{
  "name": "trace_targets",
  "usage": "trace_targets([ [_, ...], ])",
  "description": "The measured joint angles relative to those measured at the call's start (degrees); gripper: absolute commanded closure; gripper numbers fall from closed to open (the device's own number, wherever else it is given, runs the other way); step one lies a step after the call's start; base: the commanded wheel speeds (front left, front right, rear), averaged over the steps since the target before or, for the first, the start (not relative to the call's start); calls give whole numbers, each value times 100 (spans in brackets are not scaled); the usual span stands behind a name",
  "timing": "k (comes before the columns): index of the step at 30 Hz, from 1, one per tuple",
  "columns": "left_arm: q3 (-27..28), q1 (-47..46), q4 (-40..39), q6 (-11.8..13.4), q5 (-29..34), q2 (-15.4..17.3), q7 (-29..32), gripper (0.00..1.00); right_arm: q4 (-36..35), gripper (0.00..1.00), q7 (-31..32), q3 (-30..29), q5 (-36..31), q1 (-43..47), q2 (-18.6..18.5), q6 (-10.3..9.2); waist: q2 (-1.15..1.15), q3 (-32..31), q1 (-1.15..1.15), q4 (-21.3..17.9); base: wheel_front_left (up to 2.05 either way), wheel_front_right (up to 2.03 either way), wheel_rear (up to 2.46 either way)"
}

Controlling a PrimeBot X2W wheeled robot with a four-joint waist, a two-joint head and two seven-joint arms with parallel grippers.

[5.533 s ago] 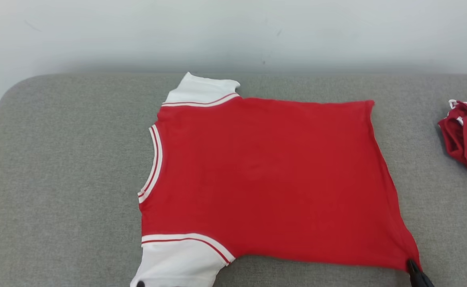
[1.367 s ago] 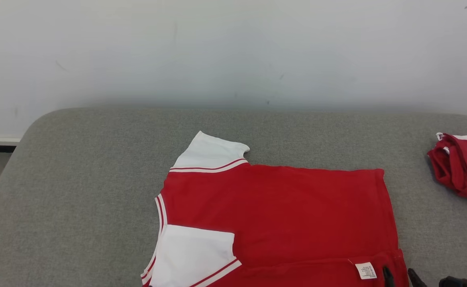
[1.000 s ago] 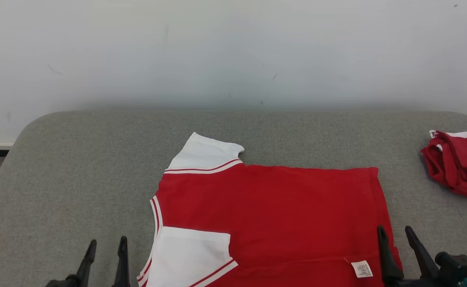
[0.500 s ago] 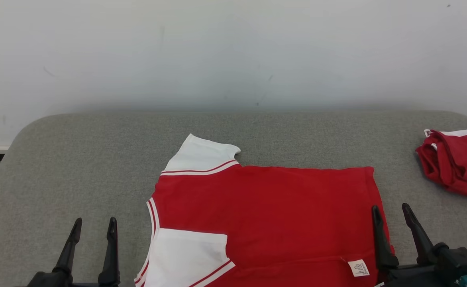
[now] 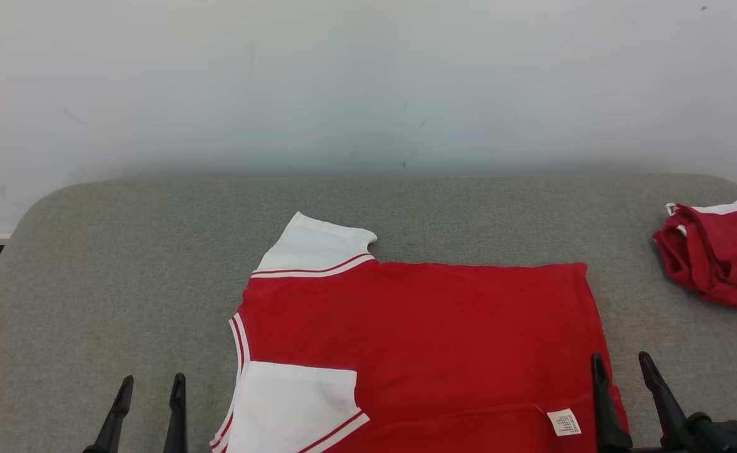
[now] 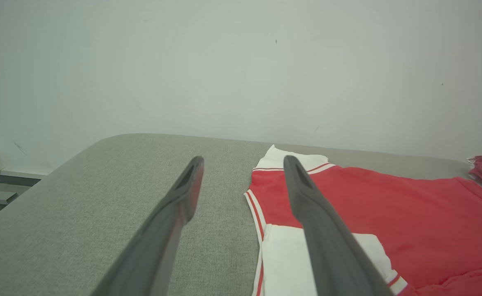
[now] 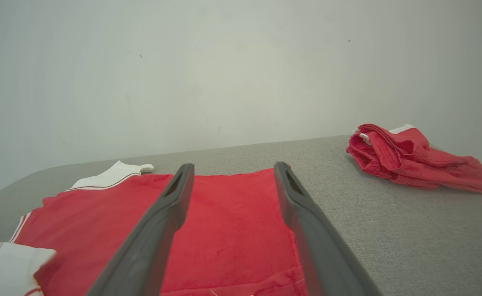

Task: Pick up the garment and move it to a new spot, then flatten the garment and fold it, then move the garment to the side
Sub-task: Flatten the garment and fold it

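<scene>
Fold step, roughly a third in by my read.

Left gripper (image 5: 154, 379): fingers spread, nothing held. It hovers over the bare grey padded table (image 5: 123, 264), just left of the shirt's neckline and clear of the cloth.

Red T-shirt (image 5: 419, 327): flat at mid-table, neck toward the robot's left, hem toward its right.
- Near white sleeve (image 5: 299, 402) is turned in and lies on the red body.
- The near long edge looks folded over too, since the care label (image 5: 563, 422) shows face up by the hem.
- Far white sleeve (image 5: 318, 248) sticks out flat, not folded.

Right gripper (image 5: 620, 357): fingers spread, empty, at the near hem corner. One finger is over the red cloth, the other over the table. It touches neither.

Crumpled red-and-white garment (image 5: 714, 264): far right of the table, well apart from the shirt. Probably not part of this fold.

My read is that the near lengthwise fold is laid and the far one is next.
- Both arms have to reach across: left for the far sleeve and shoulder, right for the far hem corner.
- Each pinch should take both layers.
- Lift evenly and bring that edge toward the near side so it lands parallel to the near fold.
- Main risk is dragging the near flap or rucking the body on the way over.

The crosswise fold and the move aside are not yet done.
</scene>
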Motion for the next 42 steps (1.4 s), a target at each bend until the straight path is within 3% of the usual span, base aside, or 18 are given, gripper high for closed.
trace_targets([
  [11,-59,-69,283,-23,-29,119,0,0,155,0,-1,55,2,-130,-70,0,0,52,0,-25,0,0,0],
  [18,-268,-1021,586,-49,-203,621,223,0,594,0,337,34,-21,-901,-376,0,0,230,0,-127,0,0,0],
  [23,-851,-2163,736,-51,-534,1144,643,0,1002,0,781,65,-18,-1859,-648,0,0,544,1,-185,0,0,0],
  [32,-2247,-4318,1362,-59,-1734,2148,1585,0,1964,0,1434,331,-82,-3587,-840,0,1,1380,2,-330,0,0,0],
  [42,-3639,-6251,2532,-59,-2872,2588,2461,0,3031,0,2326,671,3,-4966,-712,0,2,2339,3,-641,0,0,0],
])
